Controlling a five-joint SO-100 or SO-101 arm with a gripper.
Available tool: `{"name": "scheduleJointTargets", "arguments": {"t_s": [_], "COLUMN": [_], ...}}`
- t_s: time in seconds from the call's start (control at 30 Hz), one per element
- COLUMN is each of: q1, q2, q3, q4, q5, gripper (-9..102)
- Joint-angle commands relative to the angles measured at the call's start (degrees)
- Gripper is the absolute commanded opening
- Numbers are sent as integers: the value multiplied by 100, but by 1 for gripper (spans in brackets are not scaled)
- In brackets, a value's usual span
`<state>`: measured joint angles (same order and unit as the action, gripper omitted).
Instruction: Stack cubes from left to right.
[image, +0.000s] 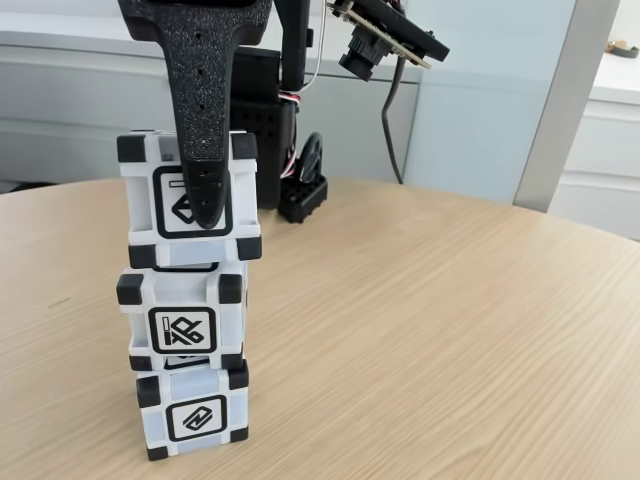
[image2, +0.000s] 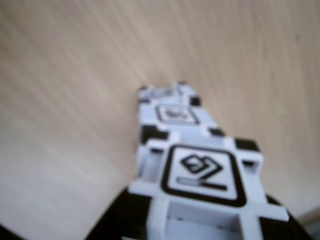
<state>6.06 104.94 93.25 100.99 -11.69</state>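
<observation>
Three white cubes with black corner blocks stand in one tower at the left of the fixed view: the bottom cube (image: 195, 418), the middle cube (image: 182, 325) and the top cube (image: 143, 212), which sits slightly askew. My gripper (image: 203, 208) reaches down from above. One black finger (image: 205, 150) lies flat against the top cube's front face, and the other finger is hidden behind the cube. Looking down in the wrist view, the top cube (image2: 202, 172) sits between dark finger parts at the bottom edge, with a lower cube (image2: 172, 112) peeking out beyond it.
The round wooden table (image: 450, 330) stretches to the right of the tower. The arm's black base (image: 268, 130) stands behind the tower at the table's far edge. A small camera (image: 375, 45) hangs off the arm at top centre.
</observation>
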Motion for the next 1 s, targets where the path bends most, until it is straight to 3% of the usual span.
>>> {"name": "scheduleJointTargets", "arguments": {"t_s": [0.0, 0.27, 0.67, 0.97], "q1": [26, 26, -35, -387], "q2": [44, 88, 141, 1573], "q3": [-114, -105, -176, -97], "q4": [35, 44, 53, 44], "q5": [-132, -439, -457, -334], "gripper": [15, 26, 29, 31]}}
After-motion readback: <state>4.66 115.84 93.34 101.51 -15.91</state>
